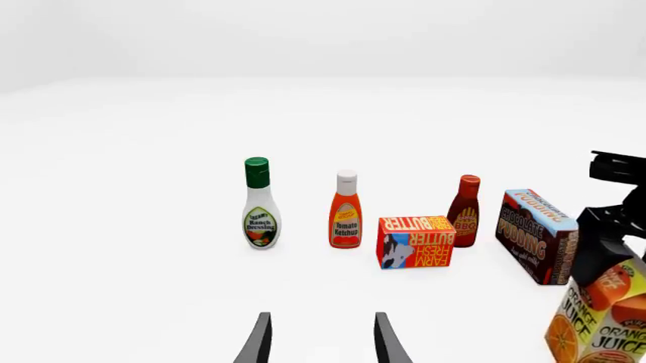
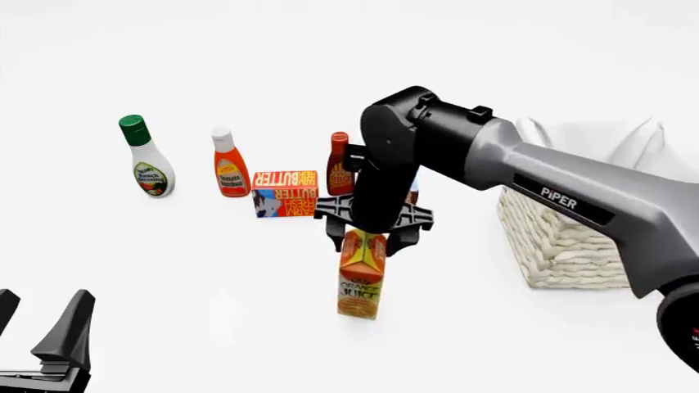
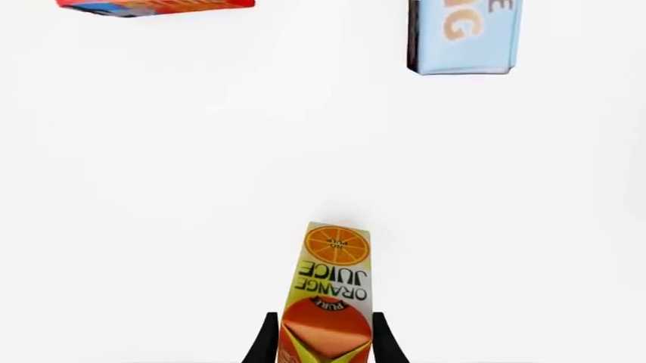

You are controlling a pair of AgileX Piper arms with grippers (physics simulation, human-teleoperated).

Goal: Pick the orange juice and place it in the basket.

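Note:
The orange juice (image 2: 362, 278) is a tall orange-and-yellow carton standing near the table's middle, leaning slightly. My right gripper (image 2: 366, 240) comes down onto its gable top, one finger pressed against each side. The right wrist view shows those fingers (image 3: 268, 339) tight on the orange juice (image 3: 331, 272). At the right stands the basket (image 2: 557, 237), woven cream wicker with a white cloth lining, a short way right of the carton. My left gripper (image 2: 44, 336) is low at the near left, open and holding nothing. The left wrist view has the orange juice (image 1: 595, 318) at its edge.
Behind the carton runs a row of groceries: a ranch dressing bottle (image 2: 146, 160), a ketchup bottle (image 2: 228, 166), a butter box (image 2: 285, 193) and a dark sauce bottle (image 2: 340, 166). A chocolate pudding box (image 1: 537, 236) lies beside them, mostly hidden behind my right arm in the front view.

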